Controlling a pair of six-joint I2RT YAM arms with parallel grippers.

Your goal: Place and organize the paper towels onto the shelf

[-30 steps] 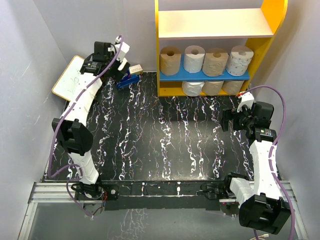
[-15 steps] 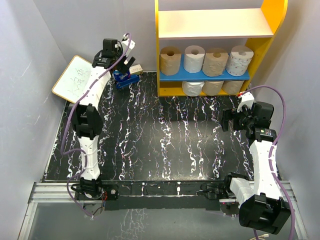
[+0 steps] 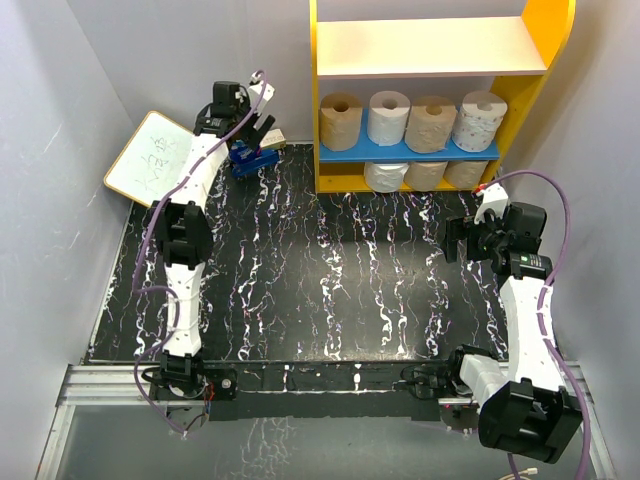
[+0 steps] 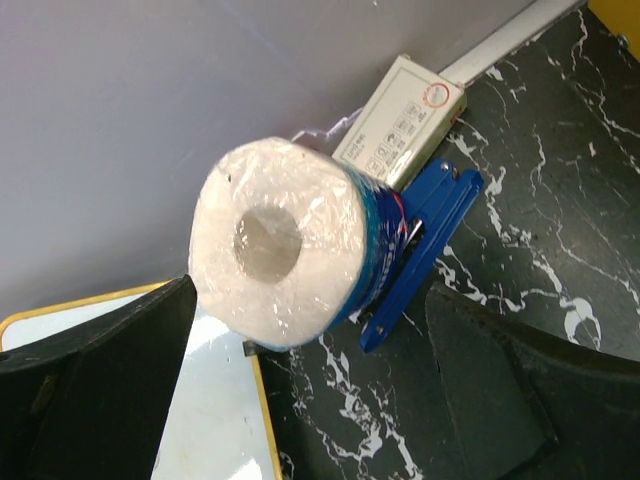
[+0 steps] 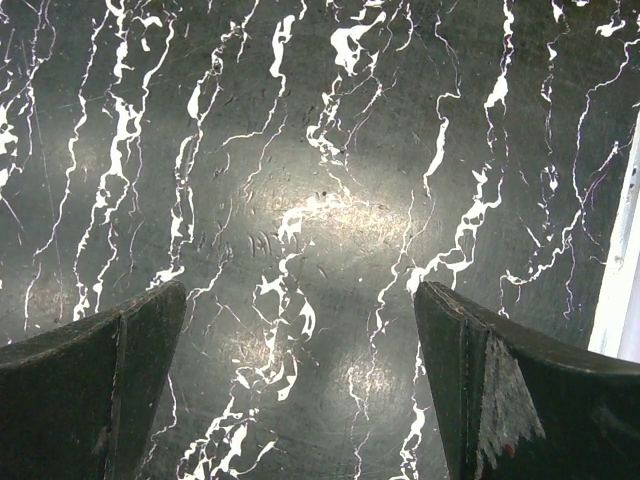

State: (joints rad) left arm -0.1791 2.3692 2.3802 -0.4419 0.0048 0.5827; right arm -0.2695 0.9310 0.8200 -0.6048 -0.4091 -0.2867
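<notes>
**Two robot arms, one roll left off the shelf**

We look down on a black, white-veined bench with a robot arm at each near corner. At the far edge stands the yellow-framed shelf. Its pale peach upper board is bare. On the blue lower board four rolls stand in a row with their hollow cores facing us: tan, white, tan, then white with a faint pattern. In the space under that board three more rolls sit side by side.

The left arm stretches to the far left corner of the bench, where the left tool hangs just above a small blue stapler, beside a white writing board with a wooden frame. Through the left wrist camera we see the wrapped roll, white paper in clear film with a blue band, standing on its end with its core towards the camera. It touches the stapler and sits close to the grey wall, just beside a small pale box. The left tool has its fingers spread wide apart, one on each side of the view, and neither touches the roll.

The right arm stands bent at the right side of the bench, near the shelf. The right tool is also spread apart, and its wrist camera shows only bare bench between the fingers.
</notes>
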